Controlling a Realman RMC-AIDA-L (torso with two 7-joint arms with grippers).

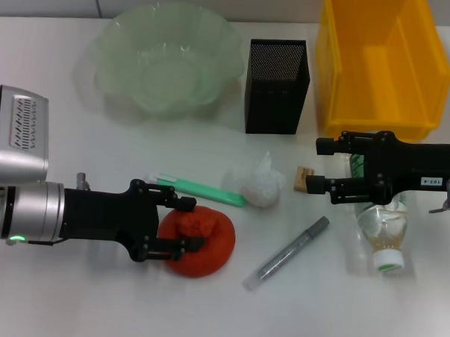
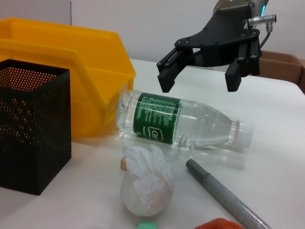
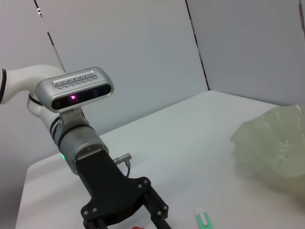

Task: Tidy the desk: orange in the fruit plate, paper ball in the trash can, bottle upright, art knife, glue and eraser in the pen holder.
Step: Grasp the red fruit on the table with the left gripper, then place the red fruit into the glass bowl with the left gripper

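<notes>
Orange (image 1: 199,243) lies at the near left of the table (image 1: 70,296), by the open fingers of the left gripper (image 1: 179,225), which have not yet closed on it. Fruit plate (image 1: 166,60) stands at the far left, empty. Green art knife (image 1: 198,188) lies just beyond the orange. Paper ball (image 1: 260,183) sits at centre, pen holder (image 1: 277,85) behind it, grey glue stick (image 1: 287,252) in front. Eraser (image 1: 305,178) rests right of the paper ball. Right gripper (image 2: 199,76) hangs above the bottle (image 2: 178,121), fingers spread wide and holding nothing. The bottle lies on its side beside the trash can (image 1: 380,63).
</notes>
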